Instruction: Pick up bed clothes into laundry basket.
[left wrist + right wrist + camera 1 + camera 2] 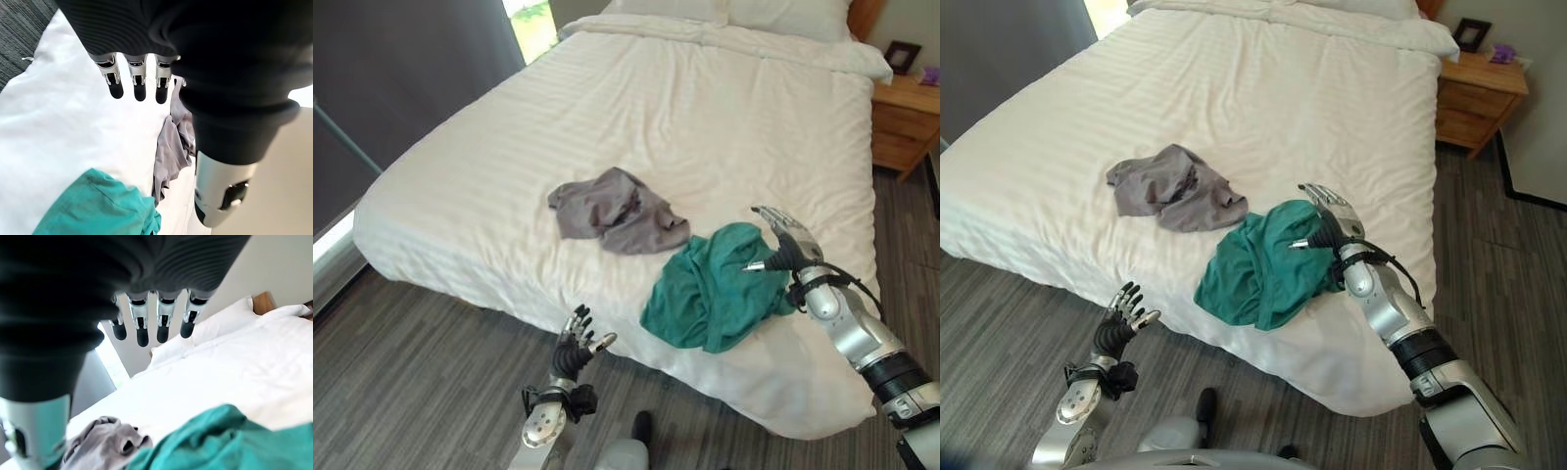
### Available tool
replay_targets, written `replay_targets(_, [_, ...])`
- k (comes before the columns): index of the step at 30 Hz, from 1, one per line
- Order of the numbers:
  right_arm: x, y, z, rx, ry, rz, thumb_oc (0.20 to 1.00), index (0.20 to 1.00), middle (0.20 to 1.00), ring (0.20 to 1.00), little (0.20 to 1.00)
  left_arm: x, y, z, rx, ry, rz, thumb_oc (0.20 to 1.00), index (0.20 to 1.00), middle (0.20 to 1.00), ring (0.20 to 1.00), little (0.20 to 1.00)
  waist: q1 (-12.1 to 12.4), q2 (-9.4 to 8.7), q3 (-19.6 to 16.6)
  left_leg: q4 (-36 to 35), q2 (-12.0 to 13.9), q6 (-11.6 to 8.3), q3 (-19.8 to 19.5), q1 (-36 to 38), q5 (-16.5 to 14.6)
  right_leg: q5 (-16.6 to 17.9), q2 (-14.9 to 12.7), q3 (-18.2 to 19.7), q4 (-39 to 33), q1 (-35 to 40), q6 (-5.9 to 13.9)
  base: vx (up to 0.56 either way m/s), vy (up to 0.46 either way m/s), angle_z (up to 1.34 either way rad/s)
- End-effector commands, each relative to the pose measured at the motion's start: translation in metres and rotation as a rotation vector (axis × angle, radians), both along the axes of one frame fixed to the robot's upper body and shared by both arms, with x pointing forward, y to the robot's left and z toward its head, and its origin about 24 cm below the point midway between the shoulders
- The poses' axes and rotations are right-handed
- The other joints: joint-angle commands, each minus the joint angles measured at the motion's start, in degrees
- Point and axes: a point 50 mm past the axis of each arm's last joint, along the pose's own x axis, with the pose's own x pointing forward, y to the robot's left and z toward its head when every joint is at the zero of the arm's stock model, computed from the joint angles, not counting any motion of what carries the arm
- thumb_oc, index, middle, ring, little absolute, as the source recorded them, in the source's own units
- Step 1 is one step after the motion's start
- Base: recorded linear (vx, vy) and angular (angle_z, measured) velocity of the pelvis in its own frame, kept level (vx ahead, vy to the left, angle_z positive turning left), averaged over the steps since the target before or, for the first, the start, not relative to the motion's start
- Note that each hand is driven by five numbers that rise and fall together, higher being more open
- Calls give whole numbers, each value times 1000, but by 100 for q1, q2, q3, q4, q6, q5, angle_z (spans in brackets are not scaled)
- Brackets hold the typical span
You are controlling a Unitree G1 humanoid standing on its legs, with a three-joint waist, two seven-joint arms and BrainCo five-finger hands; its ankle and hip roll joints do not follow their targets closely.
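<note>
A crumpled teal garment (715,284) lies near the bed's front right corner. A grey garment (612,211) lies bunched just beyond it, toward the middle of the white bed (705,117). My right hand (785,240) hovers open over the teal garment's right edge, fingers straight; its wrist view shows the teal cloth (230,440) and the grey cloth (105,440) below the fingers (142,330). My left hand (576,345) is open and raised in front of the bed's near edge, holding nothing. Its wrist view shows the teal garment (98,205) and the grey garment (171,152).
A wooden nightstand (909,122) with a small picture frame (903,55) stands right of the bed's head. Pillows (734,15) lie at the head. Grey plank floor (421,382) runs along the bed's front and right side. A window (533,22) is at the far left.
</note>
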Motion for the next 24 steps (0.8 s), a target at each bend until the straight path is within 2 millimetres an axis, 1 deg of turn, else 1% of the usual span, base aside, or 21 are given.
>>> replay_targets(1, [13,0,-9,-11,61,-33,1000,1000,1000,1000,1000,11,4,14,-5,-91,-21,1000,1000,1000,1000,1000,199,-67,-162,45,455,-602,185,-23,-73,47,-411,-155,114,-189,261,36,-29,9])
replay_targets(3, [17,1,-35,-13,177,-104,1000,1000,1000,1000,1000,13,3,12,-5,-84,-34,1000,1000,1000,1000,1000,292,-42,-141,45,439,-627,137,-118,-32,50,-391,-194,106,-240,253,29,-24,9])
replay_targets(4, [14,-4,-64,-30,308,-193,1000,1000,1000,1000,1000,16,0,13,-9,-89,-65,1000,1000,1000,1000,1000,420,34,-96,45,432,-666,77,-235,21,45,-377,-255,106,-311,252,14,-19,25])
replay_targets(5, [15,-3,-64,-28,306,-192,1000,1000,1000,1000,1000,17,0,13,-7,-91,-64,1000,1000,1000,1000,1000,411,24,-97,45,434,-669,72,-247,22,44,-374,-259,106,-320,250,5,-14,38])
replay_targets(6, [14,-8,-70,-28,348,-233,1000,1000,1000,1000,1000,19,0,15,-5,-99,-73,1000,1000,1000,1000,1000,457,46,-87,45,432,-688,36,-316,47,40,-369,-295,106,-353,250,21,-16,34])
replay_targets(7, [6,-16,-87,-8,445,-306,200,200,200,200,200,25,1,20,14,-124,-95,1000,1000,1000,1000,1000,529,104,-87,45,430,-727,-13,-417,80,14,-364,-367,106,-398,260,21,-16,25])
replay_targets(8, [7,-15,-87,-6,445,-306,200,200,200,200,200,25,1,20,14,-125,-95,1000,1000,1000,1000,1000,525,98,-90,45,431,-729,-19,-428,81,13,-362,-373,106,-405,259,61,-8,15])
replay_targets(9, [4,-23,-89,32,467,-345,200,200,200,200,200,32,4,27,48,-154,-96,1000,1000,1000,1000,1000,533,113,-118,45,427,-752,-33,-495,97,-22,-364,-424,106,-425,280,57,6,17])
replay_targets(10, [8,-28,-81,56,436,-349,200,200,200,200,200,37,8,33,70,-182,-84,1000,1000,1000,1000,1000,510,104,-133,45,426,-759,-26,-514,98,-26,-370,-441,106,-422,298,94,8,18])
replay_targets(12, [18,-33,-57,82,333,-316,200,200,200,200,200,46,18,49,136,-245,-56,1000,1000,1000,1000,1000,407,60,-152,45,423,-758,24,-517,71,-14,-404,-429,106,-419,342,51,19,17])
replay_targets(13, [21,-37,-44,100,278,-304,200,200,200,200,200,54,24,61,194,-290,-33,1000,1000,1000,1000,1000,341,37,-161,45,427,-762,75,-489,22,-26,-430,-407,106,-404,367,8,30,8])
replay_targets(14, [21,-38,-43,100,277,-306,200,200,200,200,200,54,23,61,194,-291,-34,1000,1000,1000,1000,1000,351,43,-169,45,427,-751,77,-517,50,3,-430,-403,106,-434,368,34,46,1])
replay_targets(15, [26,-47,-13,121,162,-279,200,200,200,200,200,64,34,76,283,-339,3,1000,1000,1000,1000,1000,240,19,-191,45,436,-745,131,-496,16,22,-466,-363,106,-439,401,34,62,-9])
replay_targets(16, [28,-50,18,132,42,-231,200,200,200,200,200,71,45,91,362,-385,48,1000,1000,1000,1000,1000,98,1,-210,45,448,-738,194,-449,-47,26,-504,-307,106,-437,432,76,96,-18])
replay_targets(18, [18,-63,69,130,-155,-172,200,200,200,200,200,90,62,125,564,-472,112,1000,1000,1000,1000,1000,-148,-7,-304,45,445,-695,334,-378,-146,97,-575,-194,106,-480,510,122,141,-35])
replay_targets(19, [3,-78,118,134,-349,-154,200,200,200,200,200,108,75,152,766,-509,176,1000,1000,1000,1000,1000,-390,-24,-411,45,432,-639,475,-290,-265,171,-652,-81,106,-533,583,207,206,-71])
replay_targets(20, [-11,-89,158,131,-497,-148,200,200,200,200,200,123,84,172,947,-505,216,1000,1000,1000,1000,1000,-620,-39,-509,45,426,-590,600,-199,-368,240,-699,25,106,-567,636,156,166,-86])
replay_targets(21, [-12,-90,158,131,-499,-152,200,200,200,200,200,125,83,173,948,-509,215,1000,1000,1000,1000,1000,-599,-43,-501,45,424,-581,602,-221,-336,269,-702,29,106,-590,634,172,154,-57])
replay_targets(22, [-27,-106,183,121,-602,-184,200,200,200,200,200,137,92,183,1077,-466,252,1000,1000,1000,1000,1000,-874,-48,-559,45,417,-557,697,-116,-445,295,-733,134,106,-596,672,128,107,-47])
replay_targets(24, [-42,-130,199,82,-661,-256,200,200,200,200,200,148,106,186,1217,-377,292,1000,1000,1000,1000,1000,-1083,-72,-595,45,399,-534,782,-73,-505,353,-768,223,106,-648,723,129,123,-48])
